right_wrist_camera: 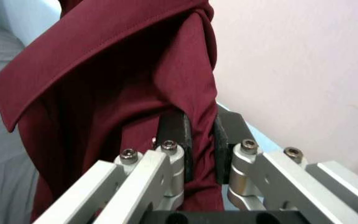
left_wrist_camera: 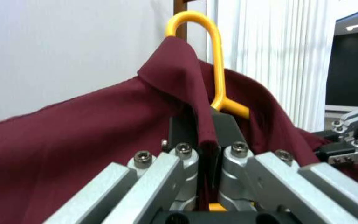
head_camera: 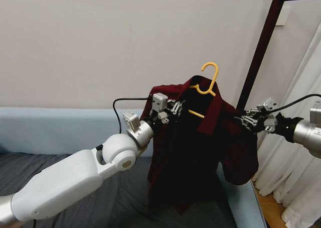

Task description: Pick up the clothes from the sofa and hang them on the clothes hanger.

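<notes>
A dark red, soft cloth shirt (head_camera: 200, 147) on a yellow plastic hanger (head_camera: 209, 80) is held up above the pale blue sofa (head_camera: 50, 130). The left pincer (head_camera: 174, 107) pinches the collar's edge, the right pincer (head_camera: 247, 120) one shoulder. Limp and light, it probably needs only one grip.

Light-blue sofa (head_camera: 50, 130), dark grey seat cushion (head_camera: 25, 170) on it.

The shirt (head_camera: 190, 152) hangs on the hanger (head_camera: 209, 77) above the sofa (head_camera: 50, 132); left gripper (head_camera: 173, 109) on its left, right gripper (head_camera: 247, 120) on its right, rack pole (head_camera: 261, 47) behind.
</notes>
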You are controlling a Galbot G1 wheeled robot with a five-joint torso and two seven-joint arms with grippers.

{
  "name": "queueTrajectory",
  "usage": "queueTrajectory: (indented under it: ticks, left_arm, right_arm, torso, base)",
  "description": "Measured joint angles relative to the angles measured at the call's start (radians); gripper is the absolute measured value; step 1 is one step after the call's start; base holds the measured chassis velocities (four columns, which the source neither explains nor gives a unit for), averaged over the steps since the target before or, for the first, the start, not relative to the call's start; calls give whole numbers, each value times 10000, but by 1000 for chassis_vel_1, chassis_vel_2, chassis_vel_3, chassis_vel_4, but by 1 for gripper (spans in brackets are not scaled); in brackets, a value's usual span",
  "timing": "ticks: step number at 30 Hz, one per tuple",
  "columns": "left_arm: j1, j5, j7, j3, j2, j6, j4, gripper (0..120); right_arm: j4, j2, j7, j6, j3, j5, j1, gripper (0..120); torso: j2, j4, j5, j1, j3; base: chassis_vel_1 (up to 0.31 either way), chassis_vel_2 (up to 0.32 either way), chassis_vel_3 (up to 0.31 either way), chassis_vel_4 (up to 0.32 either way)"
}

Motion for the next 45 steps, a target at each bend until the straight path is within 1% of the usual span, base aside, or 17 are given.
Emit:
queueTrajectory:
  ticks: [5,11,13,17,18,21,22,24,27,29,30,34,35,39,40,42,45]
  left_arm:
    - [102,-26,-25,29,41,127,-32,1]
    - [478,-5,73,-73,318,487,-319,23]
    - [479,-4,72,-86,333,513,-342,26]
    - [546,-58,-227,-309,631,888,-627,47]
    - [546,-58,-227,-309,631,888,-627,47]
    - [814,-90,-555,-527,883,1131,-856,60]
    - [1379,-102,-754,-917,1216,1229,-1133,72]
    - [1908,-81,-785,-1231,1610,1156,-1355,84]
    - [2207,-54,-765,-1415,1908,1024,-1606,93]
    - [2230,-54,-764,-1437,1929,1014,-1639,93]
    - [2414,-49,-766,-1646,2064,971,-1868,101]
    - [3983,154,-904,-3329,2335,916,-2515,110]
    - [3983,154,-904,-3329,2335,916,-2515,110]
    - [6640,883,-1271,-5117,2392,610,-2766,113]
    - [6640,883,-1271,-5117,2392,610,-2766,113]
    - [8023,1456,-1335,-5954,2278,316,-2808,115]
    - [8920,2093,-1312,-6332,2075,54,-2812,114]
  right_arm:
    - [-3,29,37,1,1,19,3,8]
    - [52,197,314,17,4,21,11,8]
    - [75,221,391,18,4,20,11,8]
    - [150,431,950,-11,4,-100,27,8]
    - [150,431,950,-11,4,-100,27,8]
    - [100,587,1125,-53,3,-286,29,8]
    - [64,755,1350,-88,-1,-544,24,8]
    - [53,897,1510,-148,-1,-606,13,8]
    - [58,1029,1591,-151,1,-608,11,8]
    - [61,1054,1612,-151,3,-611,10,8]
    - [89,1169,1728,-168,19,-630,10,8]
    - [223,1565,2126,-406,152,-858,4,8]
    - [223,1565,2126,-406,152,-858,4,8]
    - [459,2020,2474,-714,281,-1183,-49,8]
    - [459,2020,2474,-714,281,-1183,-49,8]
    - [642,2225,2704,-950,425,-1403,-136,8]
    - [689,2390,2867,-1086,618,-1761,-254,8]
  torso:
    - [0,1,0,0,0]
    - [0,4,0,0,0]
    - [0,3,-1,0,0]
    - [0,2,0,0,0]
    - [0,2,0,0,0]
    - [1,2,-1,0,0]
    - [1,1,-1,0,0]
    - [0,4,-1,0,0]
    - [0,4,-3,0,0]
    - [1,4,-3,0,0]
    - [1,3,0,0,0]
    - [1,-1,1,0,-1]
    - [1,-1,1,0,-1]
    - [2,8,-3,0,0]
    - [2,8,-3,0,0]
    - [2,6,-3,-1,0]
    - [3,3,0,0,0]
  base:
    - [0,0,0,0]
    - [0,0,0,0]
    - [0,0,0,0]
    - [0,0,0,0]
    - [0,0,0,0]
    - [0,0,0,0]
    - [0,0,0,0]
    - [0,0,0,0]
    - [0,0,0,0]
    - [0,0,0,0]
    - [0,0,0,0]
    - [0,0,0,0]
    - [0,0,0,0]
    - [0,0,0,0]
    - [0,0,0,0]
    - [0,0,0,0]
    - [0,0,0,0]
